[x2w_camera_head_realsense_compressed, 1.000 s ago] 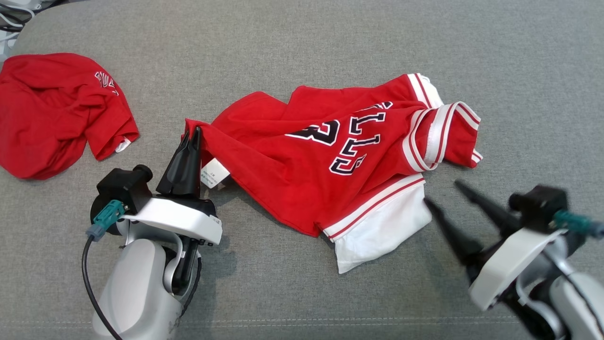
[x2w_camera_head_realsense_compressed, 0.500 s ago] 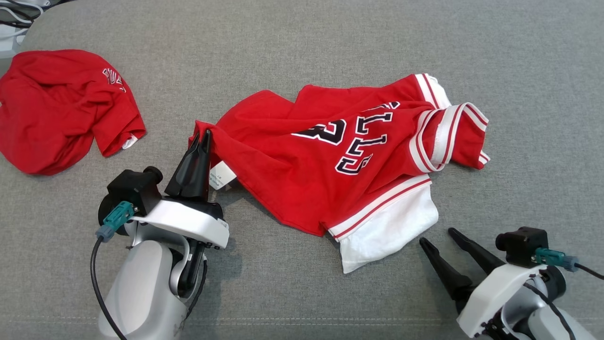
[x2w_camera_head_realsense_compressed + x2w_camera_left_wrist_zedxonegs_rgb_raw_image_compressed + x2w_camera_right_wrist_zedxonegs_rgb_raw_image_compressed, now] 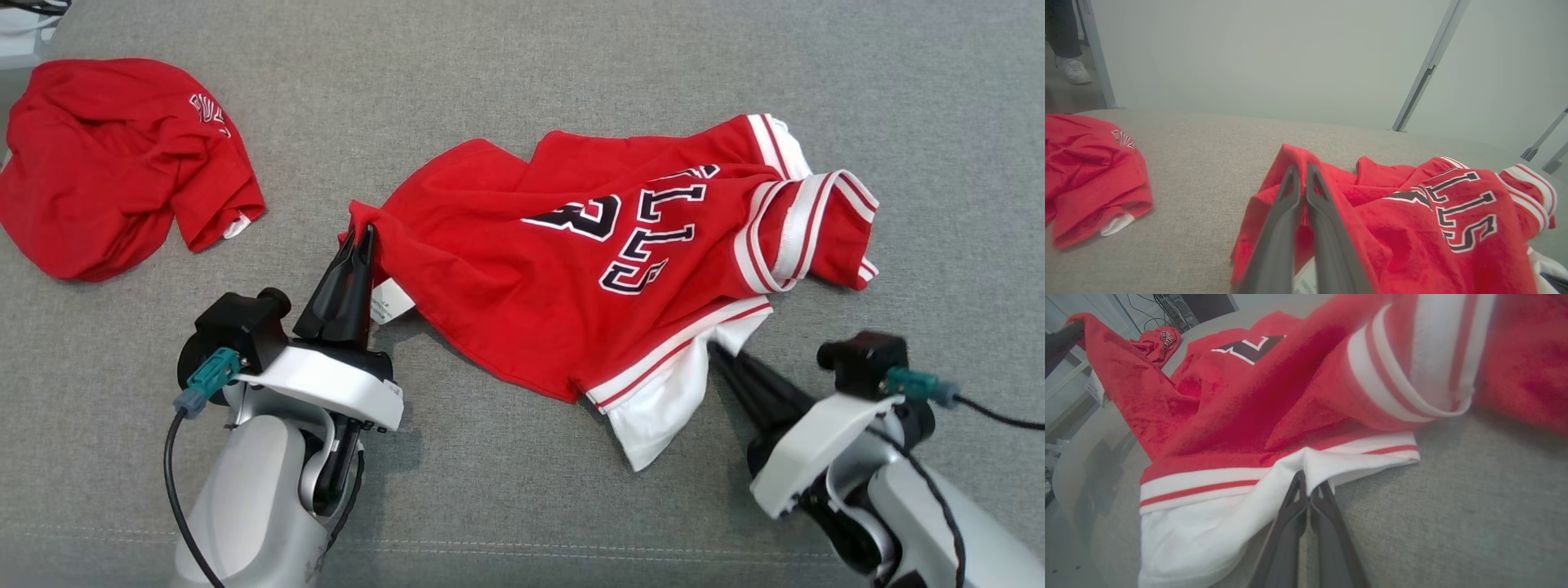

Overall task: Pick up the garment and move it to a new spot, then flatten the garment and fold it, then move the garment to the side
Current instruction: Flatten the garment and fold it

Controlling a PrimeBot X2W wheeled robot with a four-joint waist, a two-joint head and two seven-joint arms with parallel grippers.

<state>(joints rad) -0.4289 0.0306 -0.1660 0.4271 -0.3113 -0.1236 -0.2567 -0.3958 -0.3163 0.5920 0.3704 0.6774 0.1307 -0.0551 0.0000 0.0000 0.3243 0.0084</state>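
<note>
Pick-up step: left end effector (image 3: 362,237) & right end effector (image 3: 718,356) both clamped on red fabric jersey w/ white trim (image 3: 506,273); next probably req. right end effector alone folding white part over jersey.

Garment (image 3: 522,269) right of other shirt (image 3: 106,163)

Crumpled red-and-white garment (image 3: 588,269) sprawls mid-couch

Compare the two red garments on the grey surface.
The jersey lies spread out, showing black lettering and white striped trim; the other red garment is bunched in a heap. The left gripper and right gripper each pinch the jersey; the other red garment lies untouched. Both are red with lettering.
</note>
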